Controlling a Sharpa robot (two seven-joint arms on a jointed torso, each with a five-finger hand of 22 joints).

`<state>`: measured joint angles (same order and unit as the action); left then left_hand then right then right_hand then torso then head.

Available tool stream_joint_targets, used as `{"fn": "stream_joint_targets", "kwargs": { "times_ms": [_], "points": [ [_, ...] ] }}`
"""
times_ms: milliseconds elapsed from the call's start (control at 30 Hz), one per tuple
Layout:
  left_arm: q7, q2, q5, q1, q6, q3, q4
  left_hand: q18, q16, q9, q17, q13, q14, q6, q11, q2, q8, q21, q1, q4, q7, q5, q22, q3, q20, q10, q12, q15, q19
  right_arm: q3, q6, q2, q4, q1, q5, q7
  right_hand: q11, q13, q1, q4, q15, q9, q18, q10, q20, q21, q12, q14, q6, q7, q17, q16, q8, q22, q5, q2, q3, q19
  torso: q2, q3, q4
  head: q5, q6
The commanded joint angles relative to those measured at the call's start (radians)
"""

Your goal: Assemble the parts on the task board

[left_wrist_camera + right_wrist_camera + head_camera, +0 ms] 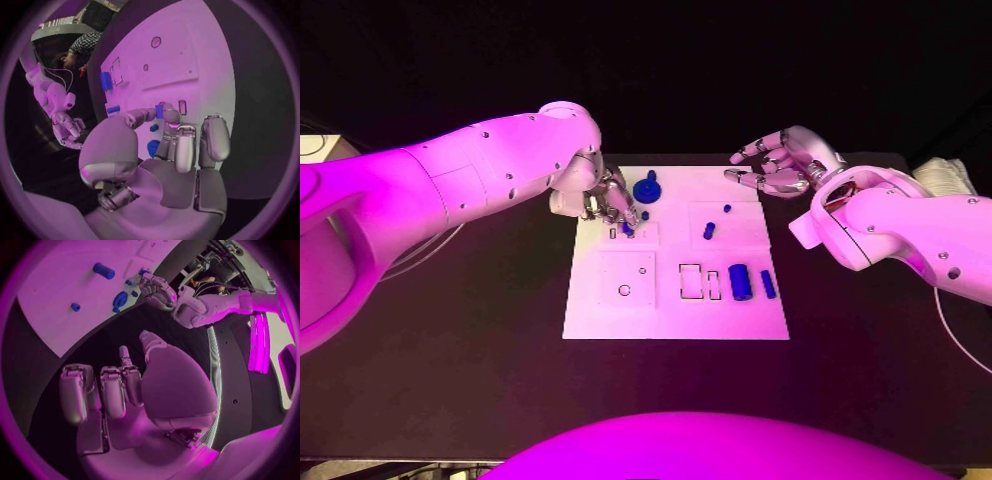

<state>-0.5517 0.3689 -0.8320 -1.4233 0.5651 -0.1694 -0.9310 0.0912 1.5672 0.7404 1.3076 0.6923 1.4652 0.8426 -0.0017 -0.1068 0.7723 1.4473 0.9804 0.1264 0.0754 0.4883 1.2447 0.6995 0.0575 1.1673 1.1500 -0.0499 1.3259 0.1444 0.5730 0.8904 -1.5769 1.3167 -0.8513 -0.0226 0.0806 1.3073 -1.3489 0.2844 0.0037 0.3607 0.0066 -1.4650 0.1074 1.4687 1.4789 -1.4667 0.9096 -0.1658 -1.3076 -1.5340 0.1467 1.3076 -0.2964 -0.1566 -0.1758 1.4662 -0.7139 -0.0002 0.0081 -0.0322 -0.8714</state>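
The white task board [675, 300] lies mid-table. My left hand [606, 200] reaches down over its far left part, and its thumb and a fingertip pinch a small blue part [160, 111] above the board [187, 55]. A blue knob-shaped part [648, 188] stands just beside that hand. Two small blue pegs [727, 208] [710, 231] sit on the far right part of the board. A blue cylinder [740, 282] and a thin blue bar [767, 284] lie near its right edge. My right hand [776, 165] hovers at the board's far right corner, fingers apart and holding nothing.
Rectangular recesses [691, 280] and a small round hole [625, 290] mark the board's near half. A pale cloth-like thing [949, 175] lies at the table's right edge. Bare black table [459, 350] surrounds the board.
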Motion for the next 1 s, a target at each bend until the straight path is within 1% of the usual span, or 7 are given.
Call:
{"fn": "stream_joint_targets", "kwargs": {
  "times_ms": [33, 167, 600, 833, 1000],
  "points": [
    [0.000, 0.002, 0.008, 0.004, 0.032, -0.002, 0.000, -0.012, 0.004, 0.002, 0.263, 0.003, 0.106, 0.009, -0.001, 0.008, 0.000, -0.003, 0.000, -0.276, -0.003, 0.006, 0.000, 0.271, 0.000, 0.010, 0.007, -0.006, -0.004, 0.000, 0.000, -0.001, 0.000, 0.000, -0.001, 0.016, -0.003, 0.186, 0.006, 0.000, -0.002, -0.001, 0.019, -0.023, -0.003, -0.002, -0.002, -0.080, 0.003, 0.004, -0.162, 0.006, 0.006, 0.197, -0.003, -0.001, -0.008, 0.058, 0.000, 0.0004, 0.0002, 0.002, -0.001],
    [0.000, 0.002, 0.012, 0.004, 0.037, -0.002, 0.000, -0.012, 0.004, 0.002, 0.263, 0.008, 0.106, 0.011, -0.002, 0.008, -0.001, -0.004, -0.001, -0.278, -0.004, 0.011, -0.002, 0.270, -0.001, 0.014, 0.009, -0.007, -0.005, 0.000, 0.000, -0.001, 0.000, 0.000, -0.001, 0.016, -0.003, 0.186, 0.006, 0.000, -0.002, -0.001, 0.019, -0.023, -0.003, -0.002, -0.002, -0.080, 0.003, 0.004, -0.162, 0.006, 0.006, 0.197, -0.003, -0.001, -0.008, 0.058, -0.001, 0.0000, 0.0004, 0.002, -0.001],
    [0.002, 0.000, 0.012, 0.004, 0.028, -0.002, -0.005, -0.012, 0.004, 0.002, 0.263, 0.008, 0.106, 0.012, -0.002, 0.008, -0.001, -0.004, -0.001, -0.279, -0.004, 0.013, -0.003, 0.270, -0.001, 0.014, 0.009, -0.007, -0.005, 0.000, -0.002, -0.002, 0.001, 0.000, 0.000, 0.015, -0.003, 0.186, 0.006, 0.000, -0.002, -0.001, 0.019, -0.023, -0.003, -0.002, -0.002, -0.080, 0.003, 0.004, -0.162, 0.006, 0.006, 0.197, -0.003, -0.001, -0.008, 0.058, 0.001, -0.0006, 0.0006, 0.003, -0.001],
    [0.003, -0.002, 0.013, 0.003, 0.029, -0.002, -0.011, -0.012, 0.004, 0.002, 0.263, 0.010, 0.106, 0.013, -0.002, 0.008, -0.001, -0.004, -0.001, -0.279, -0.004, 0.014, -0.003, 0.270, -0.001, 0.015, 0.010, -0.007, -0.005, 0.000, -0.003, -0.004, 0.001, 0.000, 0.000, 0.015, -0.003, 0.186, 0.006, 0.000, -0.002, -0.001, 0.019, -0.023, -0.003, -0.002, -0.002, -0.080, 0.003, 0.004, -0.162, 0.006, 0.006, 0.197, -0.003, -0.001, -0.008, 0.058, 0.000, -0.0002, -0.0007, 0.002, -0.001],
    [0.002, -0.005, 0.013, 0.003, 0.039, -0.002, -0.008, -0.012, 0.004, 0.002, 0.263, 0.013, 0.106, 0.014, -0.003, 0.008, -0.001, -0.004, -0.001, -0.281, -0.005, 0.017, -0.002, 0.270, -0.002, 0.018, 0.012, -0.008, -0.005, 0.000, -0.004, -0.004, 0.001, 0.000, 0.000, 0.014, -0.003, 0.186, 0.006, 0.000, -0.002, -0.001, 0.019, -0.023, -0.003, -0.002, -0.002, -0.080, 0.003, 0.004, -0.162, 0.006, 0.006, 0.197, -0.003, -0.001, -0.008, 0.058, 0.000, 0.0007, 0.0003, 0.003, -0.001]
  ]
}}
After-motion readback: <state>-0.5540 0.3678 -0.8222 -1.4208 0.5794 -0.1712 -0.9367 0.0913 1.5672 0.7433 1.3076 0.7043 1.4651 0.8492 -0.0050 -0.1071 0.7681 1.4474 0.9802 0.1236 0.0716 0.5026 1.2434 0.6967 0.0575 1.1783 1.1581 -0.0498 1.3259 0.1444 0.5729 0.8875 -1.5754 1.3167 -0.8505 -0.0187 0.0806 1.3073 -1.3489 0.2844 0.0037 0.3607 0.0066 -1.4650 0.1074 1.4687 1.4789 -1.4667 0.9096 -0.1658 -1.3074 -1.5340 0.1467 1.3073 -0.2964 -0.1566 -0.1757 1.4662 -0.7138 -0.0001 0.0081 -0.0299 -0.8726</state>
